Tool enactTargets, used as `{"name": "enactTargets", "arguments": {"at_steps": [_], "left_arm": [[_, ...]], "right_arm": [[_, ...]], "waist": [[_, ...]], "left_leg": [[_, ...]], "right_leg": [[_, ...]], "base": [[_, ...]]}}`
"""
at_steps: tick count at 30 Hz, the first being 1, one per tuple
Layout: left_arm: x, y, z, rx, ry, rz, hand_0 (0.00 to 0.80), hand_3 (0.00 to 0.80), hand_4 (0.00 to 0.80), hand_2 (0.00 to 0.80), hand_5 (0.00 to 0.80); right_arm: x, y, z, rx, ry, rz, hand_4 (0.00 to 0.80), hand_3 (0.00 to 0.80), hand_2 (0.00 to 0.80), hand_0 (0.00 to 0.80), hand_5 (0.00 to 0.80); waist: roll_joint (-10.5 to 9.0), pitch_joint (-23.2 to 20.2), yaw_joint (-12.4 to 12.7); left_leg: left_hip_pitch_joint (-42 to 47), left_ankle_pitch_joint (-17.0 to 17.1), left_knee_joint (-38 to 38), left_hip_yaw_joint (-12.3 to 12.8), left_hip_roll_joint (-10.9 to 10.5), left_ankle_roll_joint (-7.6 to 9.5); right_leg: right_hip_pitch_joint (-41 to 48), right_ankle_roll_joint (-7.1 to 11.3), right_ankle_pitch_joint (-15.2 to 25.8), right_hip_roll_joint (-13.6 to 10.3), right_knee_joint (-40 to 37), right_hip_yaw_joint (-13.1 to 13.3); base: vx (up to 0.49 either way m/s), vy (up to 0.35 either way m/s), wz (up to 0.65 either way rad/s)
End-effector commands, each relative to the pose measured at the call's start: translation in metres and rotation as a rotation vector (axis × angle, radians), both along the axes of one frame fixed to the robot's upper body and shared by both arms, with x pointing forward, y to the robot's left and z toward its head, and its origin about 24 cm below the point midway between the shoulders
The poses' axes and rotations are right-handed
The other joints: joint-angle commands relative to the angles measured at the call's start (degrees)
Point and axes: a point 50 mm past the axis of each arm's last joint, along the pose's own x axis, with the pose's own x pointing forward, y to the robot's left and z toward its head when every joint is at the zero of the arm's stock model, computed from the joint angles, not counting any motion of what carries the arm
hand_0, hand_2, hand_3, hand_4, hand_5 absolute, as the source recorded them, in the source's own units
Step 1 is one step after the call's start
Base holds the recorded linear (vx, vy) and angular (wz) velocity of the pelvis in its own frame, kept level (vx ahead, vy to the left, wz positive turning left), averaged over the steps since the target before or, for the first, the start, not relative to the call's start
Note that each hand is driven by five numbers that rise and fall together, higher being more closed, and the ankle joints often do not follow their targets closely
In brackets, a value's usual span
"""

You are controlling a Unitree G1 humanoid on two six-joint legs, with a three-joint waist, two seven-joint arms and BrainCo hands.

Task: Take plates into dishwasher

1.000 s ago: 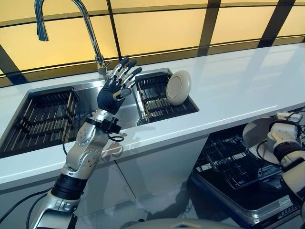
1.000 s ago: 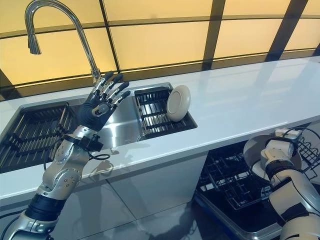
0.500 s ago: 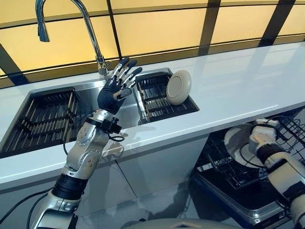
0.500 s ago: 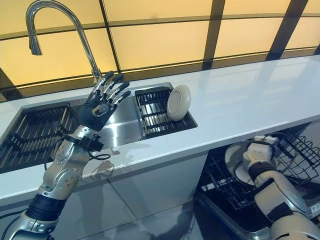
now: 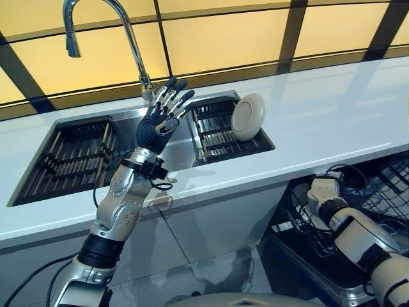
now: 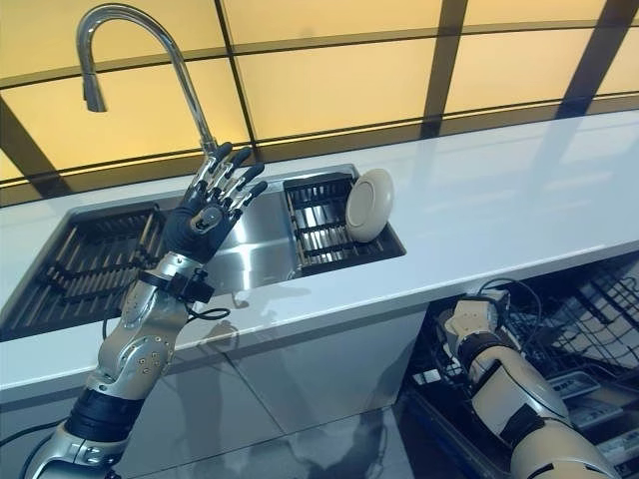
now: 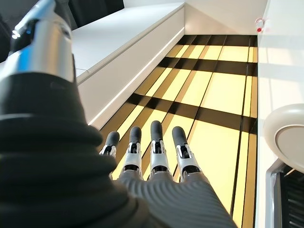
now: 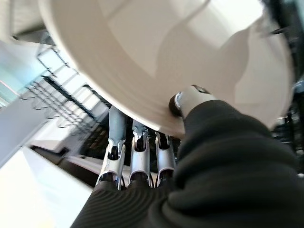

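Observation:
A cream plate [image 5: 248,117] stands on edge in the right sink rack [image 5: 220,131]. My left hand [image 5: 160,120] is raised over the sink just left of that rack, fingers [image 7: 156,147] straight and spread, holding nothing. My right arm [image 5: 348,225] reaches low under the counter edge into the open dishwasher. In the right wrist view my right hand [image 8: 139,154] grips a second cream plate [image 8: 166,57], thumb on its rim and fingers beneath it. That plate is partly hidden behind my hand in the left eye view.
The dishwasher's dark wire racks [image 5: 386,188] are pulled out at the lower right, below the white counter [image 5: 332,121]. A tall faucet [image 5: 128,32] rises behind the sink. Another dark rack [image 5: 70,153] fills the left basin.
My right hand has carried its plate left and down, under the counter edge and mostly out of the eye views. The camera has shifted a little. The left arm has stayed still.

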Motion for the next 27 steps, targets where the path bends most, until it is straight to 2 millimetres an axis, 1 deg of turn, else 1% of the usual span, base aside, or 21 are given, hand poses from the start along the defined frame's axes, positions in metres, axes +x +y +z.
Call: {"name": "enactTargets", "arguments": {"at_steps": [1, 4, 5, 7, 9, 12, 13, 14, 17, 21, 25, 27], "left_arm": [[-0.002, -0.019, 0.033, 0.04, -0.165, -0.063, 0.0, 0.0, 0.0, 0.0, 0.0], [-0.003, -0.019, 0.032, 0.038, -0.163, -0.066, 0.0, 0.0, 0.0, 0.0, 0.0], [-0.004, -0.018, 0.032, 0.038, -0.16, -0.065, 0.0, 0.0, 0.0, 0.0, 0.0], [-0.004, -0.015, 0.031, 0.037, -0.154, -0.06, 0.0, 0.0, 0.0, 0.0, 0.0], [-0.002, -0.013, 0.031, 0.038, -0.15, -0.049, 0.0, 0.0, 0.0, 0.0, 0.0], [-0.001, -0.01, 0.032, 0.038, -0.151, -0.031, 0.0, 0.0, 0.0, 0.0, 0.0], [0.0, -0.009, 0.032, 0.038, -0.152, -0.023, 0.0, 0.0, 0.0, 0.0, 0.0], [0.0, -0.007, 0.032, 0.038, -0.153, -0.013, 0.0, 0.0, 0.0, 0.0, 0.0], [-0.003, 0.0, 0.028, 0.039, -0.159, 0.022, 0.0, 0.0, 0.0, 0.0, 0.0], [-0.007, 0.011, 0.023, 0.037, -0.166, 0.072, 0.0, 0.0, 0.0, 0.0, 0.0], [-0.01, 0.017, 0.02, 0.036, -0.171, 0.098, 0.0, 0.0, 0.0, 0.0, 0.0], [-0.013, 0.021, 0.019, 0.037, -0.176, 0.111, 0.0, 0.0, 0.0, 0.0, 0.0]], "right_arm": [[0.031, 0.029, 0.025, 0.038, -0.077, 0.113, 0.8, 0.8, 0.8, 0.8, 0.8], [0.024, 0.031, 0.014, 0.16, -0.046, 0.041, 0.8, 0.8, 0.8, 0.8, 0.8], [0.018, 0.032, 0.003, 0.289, -0.025, -0.034, 0.8, 0.8, 0.8, 0.8, 0.8], [0.01, 0.033, -0.008, 0.407, -0.028, -0.116, 0.8, 0.8, 0.8, 0.8, 0.8], [0.008, 0.03, -0.01, 0.524, -0.054, -0.193, 0.8, 0.8, 0.8, 0.8, 0.8], [0.007, 0.027, -0.01, 0.629, -0.107, -0.234, 0.8, 0.8, 0.8, 0.8, 0.8], [0.006, 0.025, -0.01, 0.654, -0.124, -0.243, 0.082, 0.082, 0.082, 0.082, 0.082], [0.005, 0.024, -0.011, 0.669, -0.138, -0.246, 0.0, 0.0, 0.0, 0.0, 0.0], [0.0, 0.021, -0.008, 0.694, -0.193, -0.236, 0.0, 0.0, 0.0, 0.0, 0.0], [-0.009, 0.015, 0.001, 0.689, -0.275, -0.213, 0.0, 0.0, 0.0, 0.0, 0.0], [-0.02, 0.009, 0.0, 0.715, -0.324, -0.222, 0.0, 0.0, 0.0, 0.0, 0.0], [-0.025, 0.004, 0.004, 0.727, -0.364, -0.217, 0.0, 0.0, 0.0, 0.0, 0.0]], "waist": [[-2.84, 1.17, 3.78], [-2.84, 1.06, 3.78], [-2.92, 1.02, 3.7], [-3.01, 1.11, 3.45], [-3.2, 1.22, 2.95], [-3.44, 1.42, 2.12], [-3.48, 1.47, 1.77], [-3.52, 1.5, 1.37], [-3.74, 1.67, 0.03], [-4.09, 2.02, -1.81], [-4.36, 2.1, -2.75], [-4.53, 2.21, -3.37]], "left_leg": [[0.76, -4.83, 0.09, -1.24, -5.53, 6.26], [0.79, -4.82, 0.09, -1.37, -5.56, 6.2], [0.91, -4.83, 0.09, -1.29, -5.5, 6.13], [1.3, -4.96, 0.09, -1.08, -5.42, 6.05], [1.77, -5.15, 0.09, -0.75, -5.33, 6.05], [2.28, -5.37, 0.09, -0.19, -5.22, 6.03], [2.39, -5.43, 0.09, 0.01, -5.17, 6.05], [2.51, -5.44, 0.09, 0.25, -5.11, 6.04], [2.8, -5.58, 0.09, 1.07, -4.93, 6.03], [3.08, -5.8, 0.09, 2.2, -4.72, 6.03], [3.23, -6.0, 0.09, 2.97, -4.57, 6.12], [3.37, -6.13, 0.09, 3.45, -4.48, 6.17]], "right_leg": [[-0.44, 0.12, -1.43, -0.06, 0.58, -1.86], [-0.34, 0.13, -1.5, -0.06, 0.58, -1.84], [-0.18, 0.09, -1.55, -0.07, 0.58, -1.81], [0.21, 0.02, -1.53, -0.08, 0.58, -1.71], [0.57, -0.07, -1.48, -0.01, 0.58, -1.45], [0.87, -0.16, -1.35, 0.17, 0.58, -0.87], [0.89, -0.17, -1.32, 0.23, 0.58, -0.64], [0.91, -0.18, -1.26, 0.28, 0.58, -0.37], [0.89, -0.09, -1.15, 0.45, 0.58, 0.52], [0.76, 0.12, -0.98, 0.66, 0.58, 1.63], [0.67, 0.24, -0.97, 0.86, 0.58, 2.37], [0.66, 0.35, -0.97, 0.98, 0.58, 2.69]], "base": [[0.004, 0.014, 0.09], [0.009, 0.012, 0.06], [0.019, 0.013, 0.04], [0.0, 0.0, 0.0], [0.0, 0.0, 0.0], [0.0, 0.0, 0.0], [0.012, 0.008, -0.04], [0.01, 0.011, -0.07], [0.008, 0.014, -0.13], [-0.001, 0.008, -0.07], [-0.002, 0.006, -0.16], [0.0, 0.0, 0.0]]}}
